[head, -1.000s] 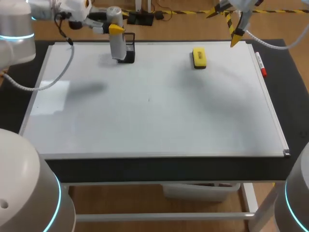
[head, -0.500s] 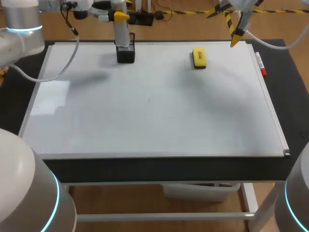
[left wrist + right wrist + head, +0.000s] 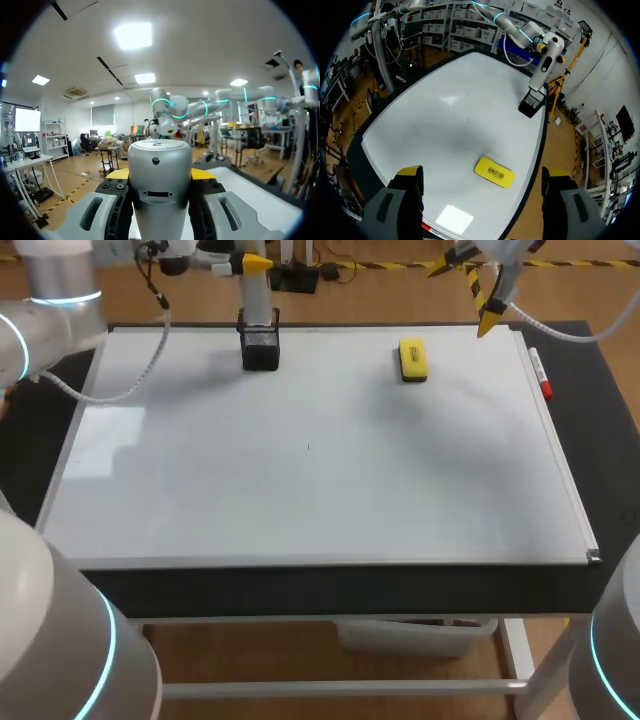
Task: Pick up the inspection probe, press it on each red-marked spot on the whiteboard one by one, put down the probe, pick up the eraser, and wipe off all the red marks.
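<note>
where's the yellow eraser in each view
Head view: eraser by the whiteboard's far edge, right of the probe.
Left wrist view: not in it.
Right wrist view: eraser on the whiteboard ahead of the right gripper.
Shared landmark: the probe, visible in all three.

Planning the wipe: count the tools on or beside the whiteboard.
3. The inspection probe, in the left gripper, stands in the black holder at the far edge; the yellow eraser lies to its right; a red marker lies right of the whiteboard. None seems hidden.
</note>
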Controlling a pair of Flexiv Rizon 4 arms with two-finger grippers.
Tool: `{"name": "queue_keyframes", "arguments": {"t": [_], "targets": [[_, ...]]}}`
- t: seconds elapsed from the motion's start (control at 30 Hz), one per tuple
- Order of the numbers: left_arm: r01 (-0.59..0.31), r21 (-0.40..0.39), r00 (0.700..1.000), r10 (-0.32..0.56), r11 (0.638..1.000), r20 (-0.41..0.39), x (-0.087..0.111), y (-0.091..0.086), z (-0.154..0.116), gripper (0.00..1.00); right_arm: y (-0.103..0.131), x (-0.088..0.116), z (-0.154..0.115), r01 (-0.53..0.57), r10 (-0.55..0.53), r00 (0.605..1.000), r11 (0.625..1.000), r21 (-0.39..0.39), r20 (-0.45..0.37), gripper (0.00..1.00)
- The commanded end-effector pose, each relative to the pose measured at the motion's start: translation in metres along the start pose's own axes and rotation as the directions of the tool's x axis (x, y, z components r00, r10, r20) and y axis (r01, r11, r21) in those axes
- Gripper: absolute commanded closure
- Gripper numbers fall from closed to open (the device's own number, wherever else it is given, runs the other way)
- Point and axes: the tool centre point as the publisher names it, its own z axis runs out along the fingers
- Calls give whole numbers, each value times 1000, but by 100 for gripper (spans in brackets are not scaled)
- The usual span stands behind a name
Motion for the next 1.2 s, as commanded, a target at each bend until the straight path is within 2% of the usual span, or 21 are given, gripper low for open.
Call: {"name": "queue_keyframes", "arguments": {"t": [0.03, 0.5, 1.2], "targets": [[0, 16, 996, 1, 1000, -90, -18, 7, -1, 100, 0, -1, -2, 1, -1, 1000, 1000, 3, -5, 0], [7, 13, 995, -6, 1000, -100, -46, 19, -9, 100, 0, -1, -2, 1, -1, 1000, 1000, 3, -5, 0], [33, -1, 990, -33, 999, -138, -60, 44, -11, 100, 0, -1, -2, 1, -1, 1000, 1000, 3, -5, 0]]}}
